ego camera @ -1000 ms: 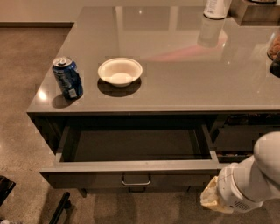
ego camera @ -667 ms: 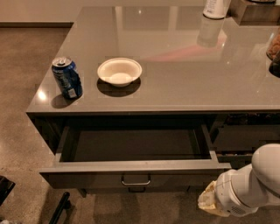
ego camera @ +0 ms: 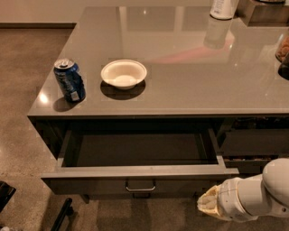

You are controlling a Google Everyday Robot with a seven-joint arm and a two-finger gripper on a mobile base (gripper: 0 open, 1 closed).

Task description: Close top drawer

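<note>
The top drawer [ego camera: 135, 172] under the grey counter is pulled wide open and looks empty inside. It has a dark grey front panel, a paler rim and a small metal loop handle [ego camera: 140, 186] at the centre. My gripper [ego camera: 208, 203] is at the end of the white arm at the bottom right. It sits just below and in front of the drawer front's right corner, to the right of the handle. Its tan fingers and white body show.
On the counter top [ego camera: 189, 85] stand a blue soda can [ego camera: 69, 80] near the left edge and a white bowl [ego camera: 123, 74] beside it. A white bottle [ego camera: 223, 8] is at the back. A neighbouring cabinet's drawers [ego camera: 253, 144] lie to the right. Black base parts [ego camera: 61, 215] sit on the floor at the lower left.
My arm has shifted slightly left and down towards the drawer front's right corner. The drawer, can and bowl have not moved.
</note>
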